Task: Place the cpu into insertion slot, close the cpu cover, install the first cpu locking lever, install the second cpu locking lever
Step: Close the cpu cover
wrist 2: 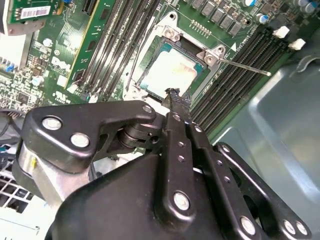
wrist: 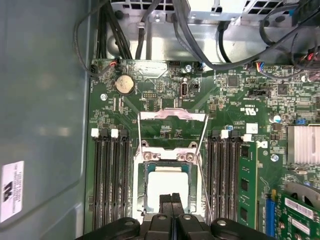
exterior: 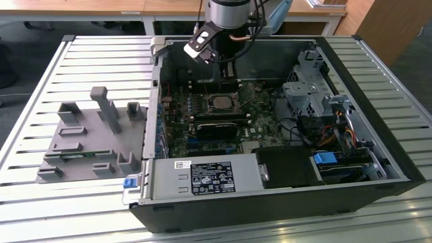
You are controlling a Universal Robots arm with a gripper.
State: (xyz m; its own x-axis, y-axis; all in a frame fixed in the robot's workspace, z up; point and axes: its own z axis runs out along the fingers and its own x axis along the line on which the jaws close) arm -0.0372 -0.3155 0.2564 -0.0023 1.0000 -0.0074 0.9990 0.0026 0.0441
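cpu (wrist: 167, 187) is already seated flat in the socket (wrist: 139, 192), silver top showing, so i'd call placing done and cover closing the step in hand. cover (wrist: 172, 116) reads as standing up on its hinge at the socket side away from the gripper (wrist: 171, 206), with the board (wrist: 230, 100) visible through its window. so it's not down yet, though from this angle that's a judgement. one lever (wrist 2: 245, 66) sticks out sideways off a socket corner and looks unlatched. gripper fingers are pressed together with just a seam between them, and nothing is in them as far as i can see. in both wrist views the tips sit over the socket edge opposite the hinge, right at the edge of the cpu (wrist 2: 167, 74). touching or just above, can't tell. cover is apart from the tips, across the cpu. in the exterior view the gripper (exterior: 228, 71) hangs inside the case (exterior: 270, 212), over the board. my read: closing calls for getting the tips behind the cover's raised free edge and pushing it down over the cpu, with the lever kept clear of the frame. risks are the tips scuffing the chip or the cover catching on the lever.
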